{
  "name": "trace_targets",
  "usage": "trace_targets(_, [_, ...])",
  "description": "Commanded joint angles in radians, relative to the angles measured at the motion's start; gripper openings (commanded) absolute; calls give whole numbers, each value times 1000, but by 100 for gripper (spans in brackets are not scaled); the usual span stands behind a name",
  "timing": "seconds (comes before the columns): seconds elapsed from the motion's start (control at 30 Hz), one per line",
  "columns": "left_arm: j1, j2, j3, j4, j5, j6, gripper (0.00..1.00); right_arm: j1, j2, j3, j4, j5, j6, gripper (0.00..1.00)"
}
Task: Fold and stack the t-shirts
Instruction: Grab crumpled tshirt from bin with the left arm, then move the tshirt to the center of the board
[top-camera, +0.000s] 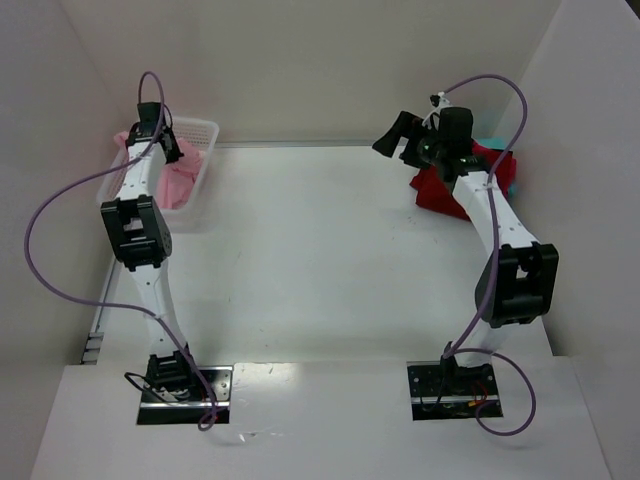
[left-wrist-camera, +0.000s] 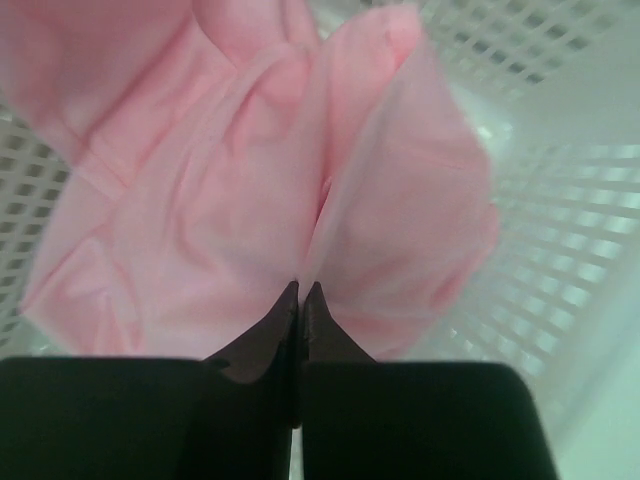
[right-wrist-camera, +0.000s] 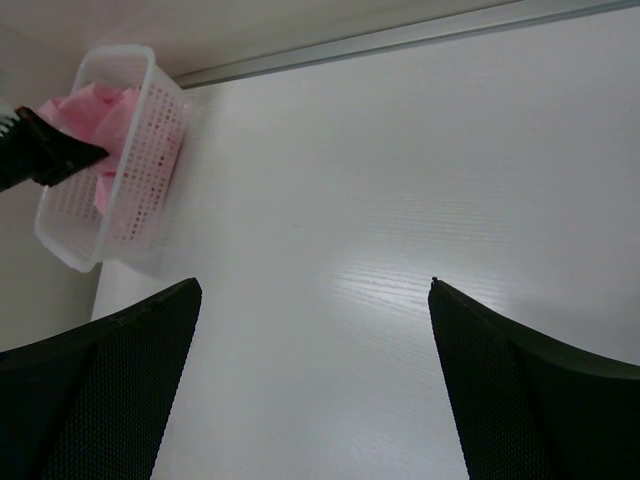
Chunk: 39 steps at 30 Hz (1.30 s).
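1. Cloth first: the light pink short-sleeved cloth t-shirt (left-wrist-camera: 250, 200) lies bunched inside the white plastic mesh basket (top-camera: 205, 128) at the far left corner of the tabletop (top-camera: 320, 260).
2. My left hand (left-wrist-camera: 300, 290) is pinched tight on a fold of it. The fingertips are together and the fabric creases up from between them.
3. My right hand (right-wrist-camera: 312, 285) is spread wide and carries nothing. It hovers over bare tabletop near the dark red folded t-shirt (top-camera: 435, 190) at the far right, and a teal t-shirt (top-camera: 510, 172) shows at that one's edge.
4. I judge the pink t-shirt light and limp with no stiffness at all. From a single pinch it will sag and drape, and it may catch on the mesh on the way out.
5. A grip on a mid-body fold brings it out as a lump. To lay it flat I'd want the shoulder seams or hem corners, one in each hand, but I can't pick out either in the crumple from here.
6. Folding of the pink one hasn't begun, by my reading, since it has yet to leave the basket.
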<state>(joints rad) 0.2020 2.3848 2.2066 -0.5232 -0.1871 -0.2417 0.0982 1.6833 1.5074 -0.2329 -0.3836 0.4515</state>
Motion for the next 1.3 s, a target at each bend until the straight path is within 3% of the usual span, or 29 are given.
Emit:
trace_targets(0.0, [2, -211, 94, -4, 37, -2, 0, 11, -97, -33, 41, 9, 1, 100])
trace_targets(0.17, [2, -320, 286, -100, 217, -4, 0, 11, -161, -55, 41, -37, -8, 100])
trace_targets(0.33, [-32, -491, 295, -145, 322, 8, 0, 11, -281, -142, 89, -49, 6, 100])
trace_targets(0.37, [-32, -518, 286, -146, 428, 8, 0, 11, -296, -160, 101, -49, 15, 100])
trace_targets(0.53, [-113, -682, 223, -167, 685, 21, 1, 11, -375, -216, 112, -58, -10, 100])
trace_targets(0.77, [-343, -861, 22, -146, 765, 12, 2, 11, -490, -314, 112, -67, -33, 100])
trace_targets(0.9, [-352, -962, -96, -81, 868, -48, 2, 11, -537, -357, 144, -113, -33, 100])
trace_targets(1.0, [-352, -1022, -295, 2, 884, -62, 5, 11, -579, -409, 213, -168, -2, 100])
trace_targets(1.1, [-352, -1032, -478, -7, 778, -13, 10, 20, -599, -443, 228, -153, 16, 100])
trace_targets(1.2, [-352, -1023, -603, -26, 660, -1, 0, 20, -588, -443, 196, -141, -2, 100])
trace_targets(1.27, [-352, -1012, -706, -26, 602, -1, 0, 20, -588, -452, 185, -141, -14, 100])
